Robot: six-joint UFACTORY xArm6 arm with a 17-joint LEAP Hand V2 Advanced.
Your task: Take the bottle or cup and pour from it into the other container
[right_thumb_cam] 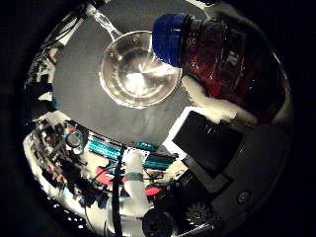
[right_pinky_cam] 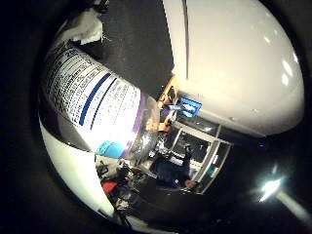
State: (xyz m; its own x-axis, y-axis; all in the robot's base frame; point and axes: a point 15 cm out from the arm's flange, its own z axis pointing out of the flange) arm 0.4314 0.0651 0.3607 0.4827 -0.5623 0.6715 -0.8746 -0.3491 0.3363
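A bottle (right_thumb_cam: 225, 57) of red liquid with a blue cap (right_thumb_cam: 170, 38) lies close against the palm in the right thumb side palm view. My hand (right_thumb_cam: 212, 138) is shut on it, with a white fingertip (right_thumb_cam: 209, 99) pressed on its side. The capped end points toward a shiny metal pan (right_thumb_cam: 138, 67) that stands on the dark round table (right_thumb_cam: 84, 94). The cap is on. In the right little finger side palm view the bottle's white printed label (right_pinky_cam: 88, 93) fills much of the view.
The pan's handle sticks out from its far rim. Beyond the table edge is a cluttered room with shelves and equipment (right_thumb_cam: 69, 138). The right little finger side palm view shows a smooth white surface (right_pinky_cam: 239, 58) and desks (right_pinky_cam: 185, 146).
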